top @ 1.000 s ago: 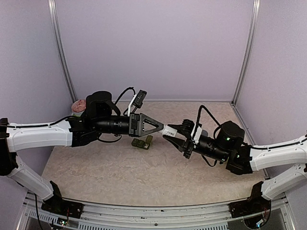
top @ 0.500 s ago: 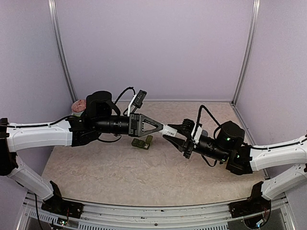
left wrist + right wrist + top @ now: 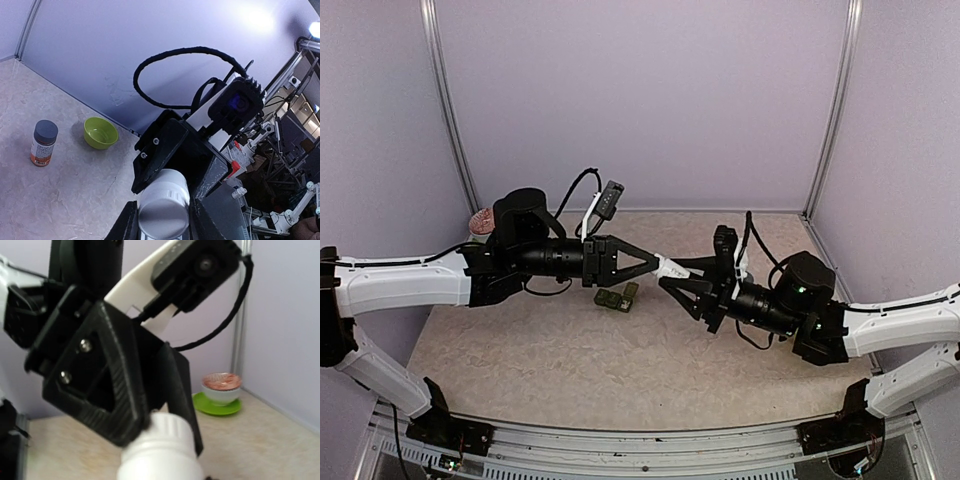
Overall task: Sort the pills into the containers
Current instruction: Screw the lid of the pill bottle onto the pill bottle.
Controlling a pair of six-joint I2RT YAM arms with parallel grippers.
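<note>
Sorting had not visibly begun. The white pill bottle (image 3: 670,268) hung in the air between the two arms, above the middle of the worktop (image 3: 570,350). The left end effector (image 3: 657,265) was closed partway around one end of it. In the left wrist view its fingers (image 3: 127,226) flanked the ribbed white cylinder on both sides. The right end effector (image 3: 684,276) met the bottle from the opposite side and looked clamped on the other end. Its own fingers barely showed in the right wrist view, where only the bottle filled the bottom edge.

I judged this to be the opening step, one arm steadying the bottle while the other worked the cap. Whether the cap was loose could not be told.

The containers (image 3: 617,297), a dark green strip of compartments, lay on the worktop below and a little to the left of the bottle, untouched by either arm. One lid at the strip's right end seemed tipped up, but it was too small to be sure. No pills could be made out in or around it.

Left to do, by my reading, were getting the bottle open, getting the pills out and dropping them into the compartments.
</note>
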